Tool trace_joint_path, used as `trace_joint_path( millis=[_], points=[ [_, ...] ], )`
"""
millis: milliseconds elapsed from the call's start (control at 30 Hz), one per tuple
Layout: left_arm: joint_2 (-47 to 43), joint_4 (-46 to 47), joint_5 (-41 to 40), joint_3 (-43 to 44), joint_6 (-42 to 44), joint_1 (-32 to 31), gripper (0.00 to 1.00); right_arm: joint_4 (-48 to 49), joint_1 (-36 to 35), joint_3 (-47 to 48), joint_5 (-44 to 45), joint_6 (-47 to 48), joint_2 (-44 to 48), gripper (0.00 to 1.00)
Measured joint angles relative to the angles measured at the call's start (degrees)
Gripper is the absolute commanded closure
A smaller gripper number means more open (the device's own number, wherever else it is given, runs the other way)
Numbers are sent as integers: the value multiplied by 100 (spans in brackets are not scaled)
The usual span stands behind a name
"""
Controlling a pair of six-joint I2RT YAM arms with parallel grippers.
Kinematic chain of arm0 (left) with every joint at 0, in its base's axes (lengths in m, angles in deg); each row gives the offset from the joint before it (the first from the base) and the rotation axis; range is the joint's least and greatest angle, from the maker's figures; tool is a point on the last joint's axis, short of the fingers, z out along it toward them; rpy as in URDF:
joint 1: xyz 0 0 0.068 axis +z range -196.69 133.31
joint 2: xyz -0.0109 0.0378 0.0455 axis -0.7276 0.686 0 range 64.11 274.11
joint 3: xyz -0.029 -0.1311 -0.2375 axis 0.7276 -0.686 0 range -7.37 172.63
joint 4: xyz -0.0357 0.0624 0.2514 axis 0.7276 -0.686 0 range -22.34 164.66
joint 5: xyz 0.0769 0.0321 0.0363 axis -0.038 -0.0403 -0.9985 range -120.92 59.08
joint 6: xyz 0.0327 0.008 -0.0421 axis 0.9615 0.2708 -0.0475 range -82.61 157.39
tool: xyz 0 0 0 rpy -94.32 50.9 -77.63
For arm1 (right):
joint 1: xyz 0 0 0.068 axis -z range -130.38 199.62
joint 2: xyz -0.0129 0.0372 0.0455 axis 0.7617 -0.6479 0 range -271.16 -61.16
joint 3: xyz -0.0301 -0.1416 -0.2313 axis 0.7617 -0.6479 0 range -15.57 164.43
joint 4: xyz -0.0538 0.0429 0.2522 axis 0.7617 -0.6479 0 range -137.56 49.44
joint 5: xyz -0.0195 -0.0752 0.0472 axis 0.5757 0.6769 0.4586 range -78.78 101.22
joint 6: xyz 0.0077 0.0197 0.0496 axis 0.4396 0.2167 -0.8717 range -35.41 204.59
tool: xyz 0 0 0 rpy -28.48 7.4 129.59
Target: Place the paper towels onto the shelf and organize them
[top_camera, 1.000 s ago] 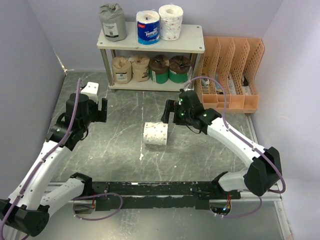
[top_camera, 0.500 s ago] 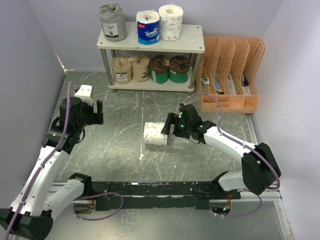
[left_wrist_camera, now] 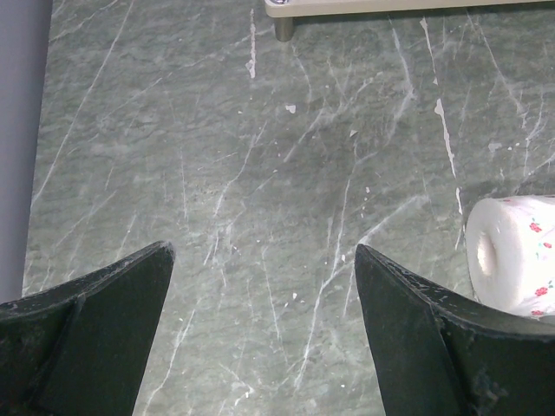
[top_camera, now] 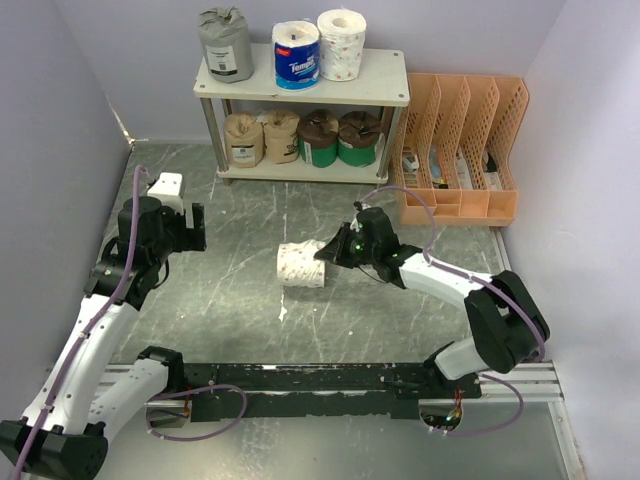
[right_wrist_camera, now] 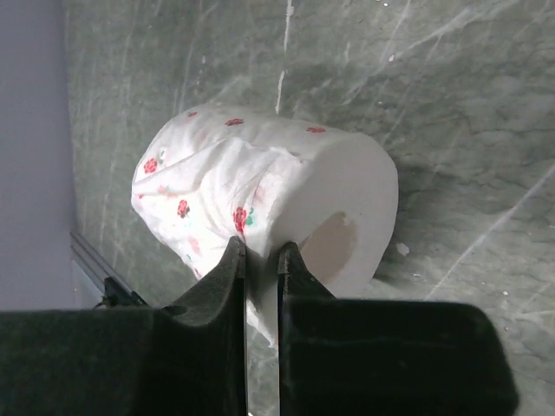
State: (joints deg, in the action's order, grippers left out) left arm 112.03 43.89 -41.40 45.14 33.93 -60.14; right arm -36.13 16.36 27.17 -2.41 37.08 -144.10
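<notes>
The right gripper (right_wrist_camera: 260, 253), nearly closed on only a loose fold of the white roll (right_wrist_camera: 260, 178), may tear it or slip lifting toward the shelf (top_camera: 385, 90) at 12 o'clock.

An orange perforated file organizer (top_camera: 462, 150) is seen at the far right of the table, close beside the pale lilac right wall (top_camera: 590, 150). It is divided into four slanted compartments, and small items, too small to be identified, are held low in them. The table top (top_camera: 240, 300) is finished in grey-green marbling veined with white. A small white chip (left_wrist_camera: 290, 108) is seen lying on it.
</notes>
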Motion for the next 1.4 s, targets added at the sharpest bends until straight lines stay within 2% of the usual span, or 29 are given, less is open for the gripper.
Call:
trace_joint_path(
  millis=[167, 267, 333, 400, 500, 567, 700, 800, 933, 1167, 1400],
  points=[
    [-26, 9, 44, -39, -2, 48, 4, 188, 4, -83, -85, 9, 39, 100],
    [-28, 11, 61, -52, -7, 70, 4, -540, -2, 302, 105, 411, 319, 100],
    [-37, 11, 87, -68, -24, 94, 4, -1582, -7, 1296, 446, 973, 420, 100],
    [-44, 11, 142, -72, -50, 142, 4, -2411, -4, 2717, 820, 1709, 400, 100],
    [-42, 11, 234, -72, -87, 210, 4, -3025, -2, 4868, 1364, 2959, 400, 100],
    [-39, 11, 286, -72, -109, 238, 4, -3272, -9, 5910, 1829, 3735, 411, 100],
    [-33, 11, 321, -72, -138, 249, 4, -3952, -116, 7040, 3058, 5090, 249, 100],
    [-9, 20, 323, -72, -149, 251, 4, -4258, -262, 7552, 4212, 6094, -256, 100],
    [9, 61, 321, -72, -149, 254, 4, -3941, -382, 7648, 5453, 7761, -1200, 100],
    [20, 105, 258, -83, -142, 269, 4, -2662, -415, 8207, 6054, 10059, -2608, 100],
    [-15, 120, 260, -92, -144, 334, 4, -1961, -107, 8922, 5936, 10491, -2822, 100]
  ],
)
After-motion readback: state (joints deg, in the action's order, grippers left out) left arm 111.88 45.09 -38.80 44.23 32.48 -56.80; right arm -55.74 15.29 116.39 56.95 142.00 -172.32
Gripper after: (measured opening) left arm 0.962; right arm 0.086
